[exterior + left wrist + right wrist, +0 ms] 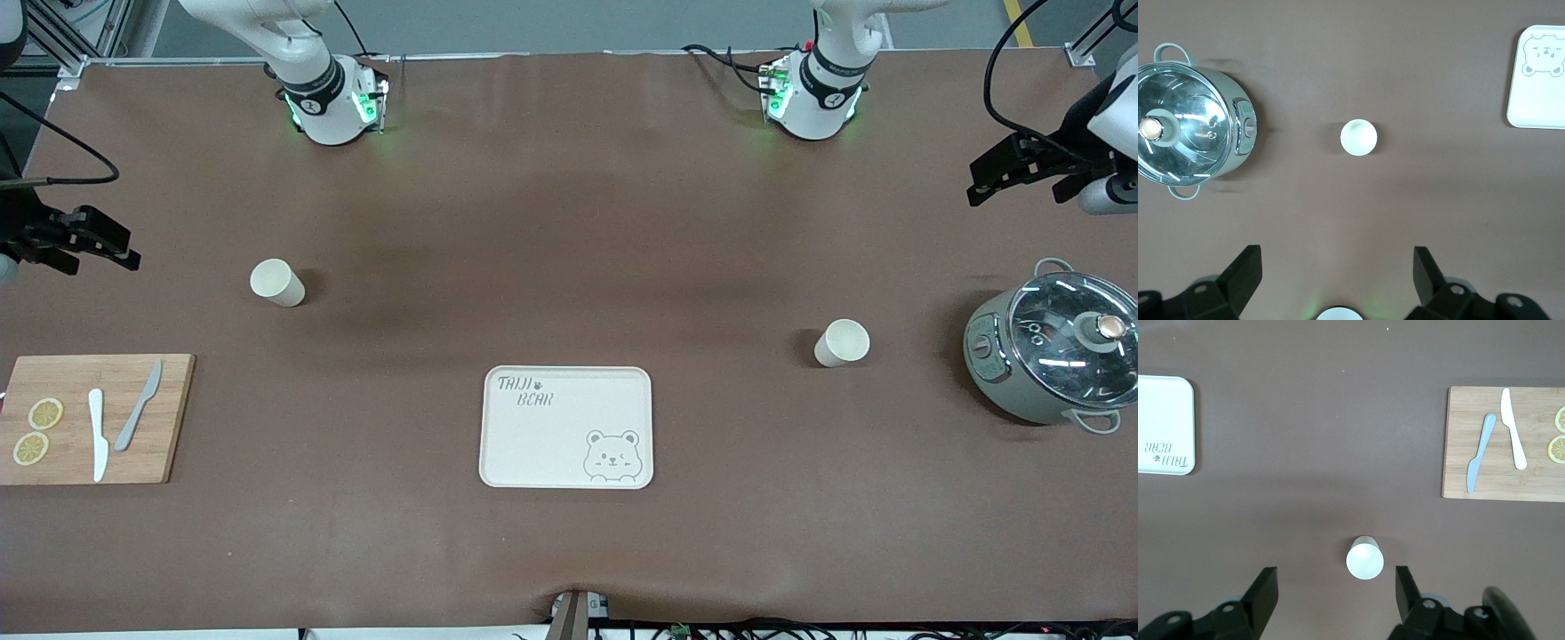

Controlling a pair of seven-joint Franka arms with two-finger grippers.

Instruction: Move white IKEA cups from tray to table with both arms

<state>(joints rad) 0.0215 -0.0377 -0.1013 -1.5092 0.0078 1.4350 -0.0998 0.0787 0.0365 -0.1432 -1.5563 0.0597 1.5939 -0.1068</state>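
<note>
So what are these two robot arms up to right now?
Nothing is being held at the moment. The bear-print tray has nothing on it, and both white cups stand upright on the brown table: one cup toward the right arm's end, the other cup toward the left arm's end, near a lidded pot. The right gripper and left gripper are both open, up at the table's ends. A cutting board with knives and lemon slices lies untouched.

You see two plain cream-white cups (277,283) (841,343) on the matte brown table (569,222), a cream tray (566,428) with a grey bear drawing and lettering, and black grippers (89,240) (1013,173)
</note>
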